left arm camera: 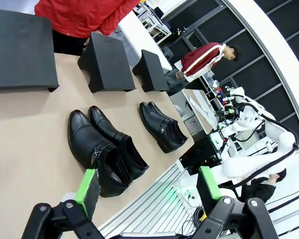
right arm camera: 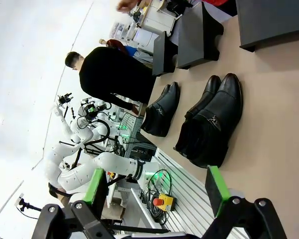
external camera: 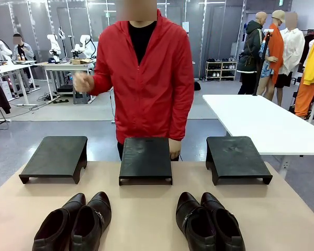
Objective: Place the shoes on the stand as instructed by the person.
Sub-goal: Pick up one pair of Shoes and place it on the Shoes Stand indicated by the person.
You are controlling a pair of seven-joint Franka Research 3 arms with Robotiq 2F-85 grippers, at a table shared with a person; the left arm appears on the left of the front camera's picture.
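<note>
Plainly, the left fingers (left arm camera: 86,185) stand wide apart with nothing between their green pads, up off the worktop (left arm camera: 25,149) on the robot's side of the shoes. The right fingers (right arm camera: 215,185) are spread just as wide and grip nothing either. Neither set touches a shoe.

Both pairs lie close to the robot's edge of the worktop, toes pointing toward the far side. The left pair of shoes (external camera: 73,222) sits with its two shoes pressed together. The right pair of shoes (external camera: 209,219) lies the same way, well apart from the first, with a broad open lane of worktop between them.

Three black stands line the far edge: the left stand (external camera: 55,157), the middle stand (external camera: 145,158) and the right stand (external camera: 235,157), each apart from its neighbour. A strip of open worktop runs between the shoe toes and the stands.

The person (external camera: 144,78) in the red jacket stands just behind the middle stand, with one hand (external camera: 83,82) raised at chest height and blurred, and the other hand (external camera: 174,149) hanging by that stand's far corner
</note>
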